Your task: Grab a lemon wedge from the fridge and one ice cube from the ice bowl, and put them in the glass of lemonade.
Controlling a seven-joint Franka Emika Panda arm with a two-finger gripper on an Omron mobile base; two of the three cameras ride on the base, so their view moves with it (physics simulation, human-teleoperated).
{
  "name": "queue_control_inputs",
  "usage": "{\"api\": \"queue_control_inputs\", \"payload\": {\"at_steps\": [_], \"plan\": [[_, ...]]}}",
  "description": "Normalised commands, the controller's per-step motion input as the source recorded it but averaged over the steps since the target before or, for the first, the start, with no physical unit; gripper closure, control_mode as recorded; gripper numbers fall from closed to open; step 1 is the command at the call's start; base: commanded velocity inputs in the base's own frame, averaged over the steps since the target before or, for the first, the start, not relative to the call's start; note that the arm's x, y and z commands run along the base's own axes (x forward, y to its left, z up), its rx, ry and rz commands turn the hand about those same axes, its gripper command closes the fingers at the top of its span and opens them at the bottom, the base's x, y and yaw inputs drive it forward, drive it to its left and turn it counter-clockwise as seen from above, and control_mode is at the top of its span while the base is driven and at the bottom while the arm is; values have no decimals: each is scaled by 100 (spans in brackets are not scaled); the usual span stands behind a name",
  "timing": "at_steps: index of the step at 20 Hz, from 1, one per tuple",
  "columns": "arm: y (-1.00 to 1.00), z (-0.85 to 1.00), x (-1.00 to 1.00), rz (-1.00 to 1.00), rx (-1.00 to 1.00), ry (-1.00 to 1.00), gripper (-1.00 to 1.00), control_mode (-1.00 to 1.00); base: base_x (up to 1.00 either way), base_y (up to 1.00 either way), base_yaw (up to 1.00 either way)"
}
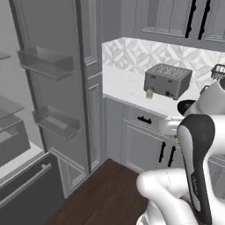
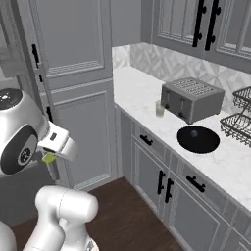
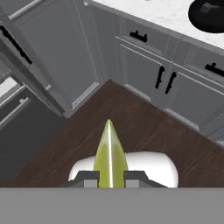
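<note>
Home kitchen, rendered. Panelled grey cabinets (image 2: 162, 181) with black handles, white marble counter (image 2: 147, 93), patterned tile backsplash (image 1: 145, 55), toaster (image 2: 192, 99), wire dish rack (image 2: 238, 117), open fridge (image 1: 26, 132) with door shelves, dark wood floor (image 3: 144, 127).

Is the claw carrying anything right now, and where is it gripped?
Yes: the claw is shut on the lemon wedge, pinched at its wide end between the two fingertips, with the pointed end sticking out ahead.
</note>
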Motion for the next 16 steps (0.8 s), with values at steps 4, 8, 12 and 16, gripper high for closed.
{"api": "queue_control_inputs", "payload": {"at_steps": [4, 8, 12, 16], "plan": [[0, 0, 0, 0, 0, 0, 100, 100, 98, -52, -1], [0, 0, 0, 0, 0, 0, 100, 100, 79, -12, 0], [0, 0, 0, 0, 0, 0, 100, 100, 60, 12, -19], [0, 0, 0, 0, 0, 0, 100, 100, 39, 6, -30]]}}
